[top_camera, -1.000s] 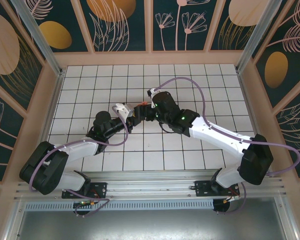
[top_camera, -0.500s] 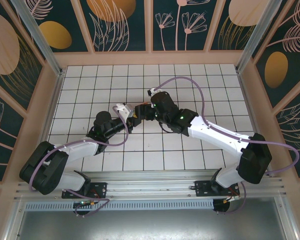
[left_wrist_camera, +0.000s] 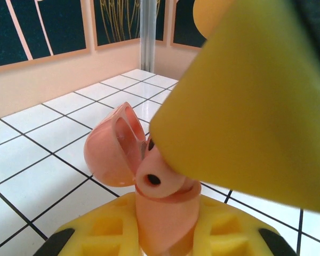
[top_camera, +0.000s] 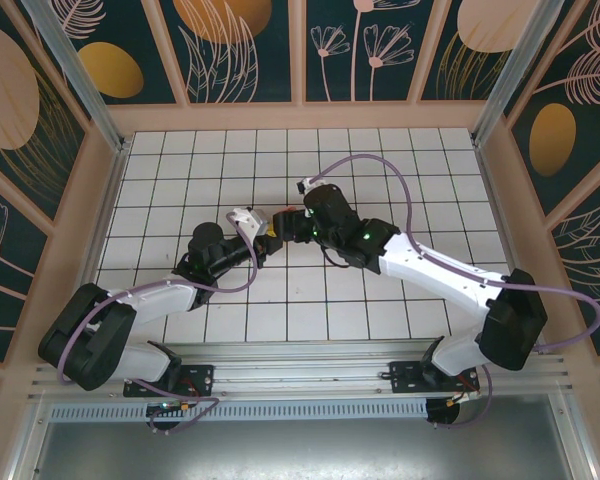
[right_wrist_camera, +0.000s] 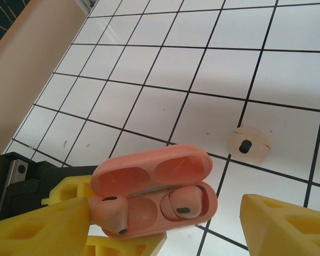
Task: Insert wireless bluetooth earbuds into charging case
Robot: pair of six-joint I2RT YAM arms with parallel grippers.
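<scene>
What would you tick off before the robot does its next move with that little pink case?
1. Charging case lid open: ok.
2. Left tool clamped on the case: ok.
3. One pink earbud seated in its well: ok.
4. Second pink earbud fully seated: not ok, it sticks out of its well.
5. Right tool open, with a finger on each side of the case: ok.
6. Loose beige earbud beyond the case belongs in this case: cannot tell.
</scene>
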